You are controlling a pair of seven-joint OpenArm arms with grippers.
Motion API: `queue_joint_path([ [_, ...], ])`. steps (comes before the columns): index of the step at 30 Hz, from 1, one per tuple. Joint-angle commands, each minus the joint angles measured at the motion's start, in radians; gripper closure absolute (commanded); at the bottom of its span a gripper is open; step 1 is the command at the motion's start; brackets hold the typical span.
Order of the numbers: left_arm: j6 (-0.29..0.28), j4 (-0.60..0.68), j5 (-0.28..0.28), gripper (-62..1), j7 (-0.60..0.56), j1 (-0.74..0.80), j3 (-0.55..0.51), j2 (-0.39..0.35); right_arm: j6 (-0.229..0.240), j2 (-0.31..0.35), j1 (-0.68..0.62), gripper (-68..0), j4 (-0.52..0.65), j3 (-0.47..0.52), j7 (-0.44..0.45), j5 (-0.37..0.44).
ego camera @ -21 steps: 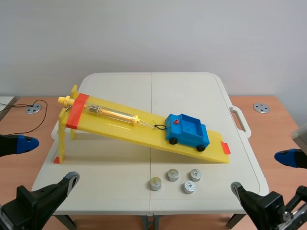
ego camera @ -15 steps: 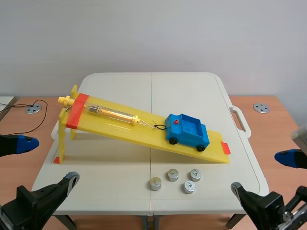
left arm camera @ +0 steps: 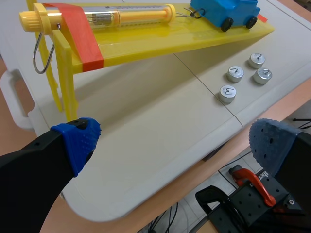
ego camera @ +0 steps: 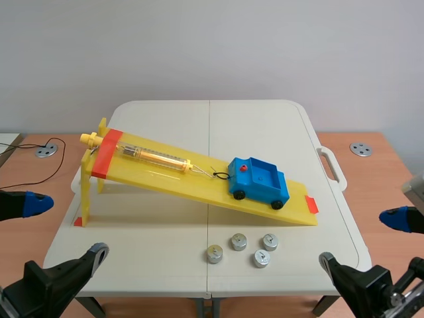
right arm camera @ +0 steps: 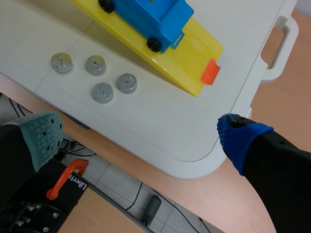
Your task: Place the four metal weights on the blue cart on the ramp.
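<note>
Pale wall (ego camera: 212, 46) behind a white folding table (ego camera: 265, 126) carrying a yellow plastic ramp (ego camera: 165, 175); both claws are spread wide, holding nothing.
Off the ramp's raised end, the left gripper (left arm camera: 172, 143) hangs released beyond the table's edge, touching nothing. The right gripper (right arm camera: 141, 133) gapes likewise off the ramp's low end. Both arms sit low and are largely cut off. A blue toy cart (ego camera: 260, 182) rests near the ramp's low end. Four small round metal weights (ego camera: 238, 242) cluster on the table on the robot's side of that end, apart from the ramp, and their top markings are mostly hard to read.

Open way to the weights (ego camera: 238, 242) over the near table (ego camera: 152, 245) — ramp (ego camera: 165, 173) just behind.
</note>
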Motion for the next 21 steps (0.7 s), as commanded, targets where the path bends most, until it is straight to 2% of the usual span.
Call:
queue_joint_path([
  [1,-0.025,0.077,-0.084,-62.3,-0.074,-0.01,-0.014,-0.005,-0.017,0.037,0.03,-66.1,0.063,0.031,0.089,0.041],
  [5,-0.025,0.077,-0.084,-62.1,-0.034,-0.04,-0.014,0.018,-0.014,0.002,0.059,-66.1,0.063,0.03,0.037,0.041],
  [11,-0.024,0.077,-0.076,-34.9,0.013,-0.05,-0.014,0.046,-0.007,-0.041,0.105,-66.0,0.063,0.029,-0.013,0.041],
  [17,-0.024,0.077,-0.076,-18.5,0.024,-0.05,-0.014,0.067,0.016,-0.042,0.152,-65.9,0.063,-0.004,-0.035,0.04],
  [21,-0.024,0.076,-0.073,-4.5,0.067,-0.05,-0.014,0.079,0.016,-0.052,0.185,-65.9,0.063,-0.048,-0.051,0.016],
])
